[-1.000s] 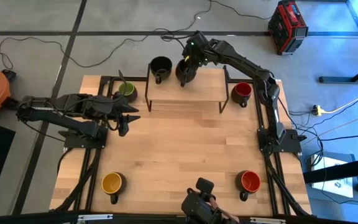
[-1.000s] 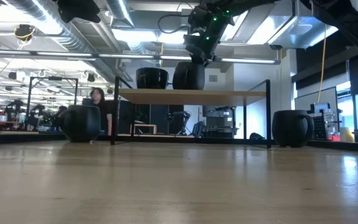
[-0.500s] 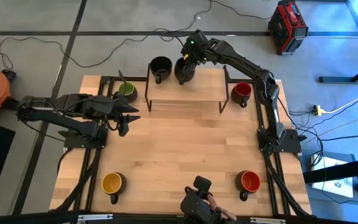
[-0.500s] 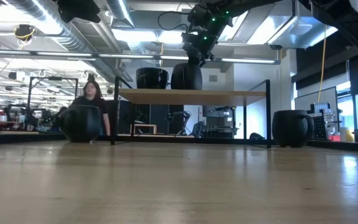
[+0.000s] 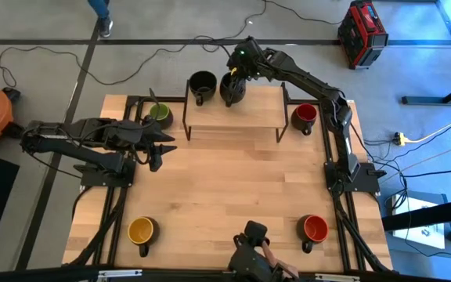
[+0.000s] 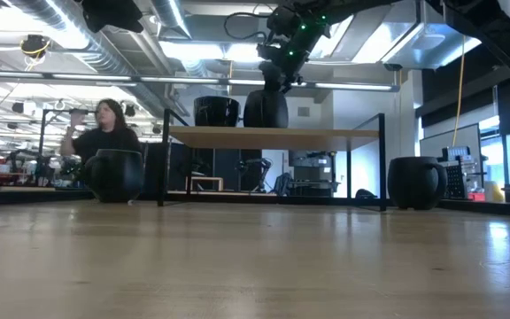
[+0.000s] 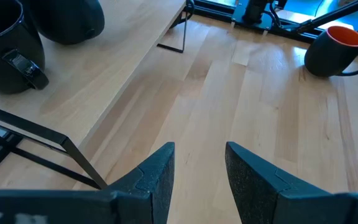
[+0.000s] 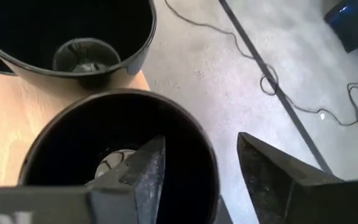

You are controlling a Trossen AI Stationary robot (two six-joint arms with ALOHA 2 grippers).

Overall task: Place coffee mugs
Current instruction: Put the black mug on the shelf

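Observation:
Two black coffee mugs stand upright on the raised wooden shelf (image 5: 233, 117) at the far edge: one (image 5: 202, 83) to the left, one (image 5: 232, 91) beside it. My right gripper (image 8: 201, 140) is open over the second mug (image 8: 73, 143), one finger inside it and one outside. The mug's rim (image 8: 209, 155) runs between the fingers with a gap on each side. In the low view this mug (image 6: 266, 109) rests on its base on the shelf. My left gripper (image 7: 201, 146) is open above the table's left part (image 5: 163, 149) with nothing between its fingers.
A green-lined mug (image 5: 160, 115) and a dark-red-lined mug (image 5: 304, 115) stand on the table beside the shelf's ends. A yellow-lined mug (image 5: 142, 230) and an orange-red-lined mug (image 5: 313, 228) stand near the front corners. A person (image 6: 104, 137) moves beyond the table.
The black mug under my right gripper has stayed upright on the shelf, in about the same place. My right gripper has stayed over it and tipped up a little. Behind the table, the person has walked left.

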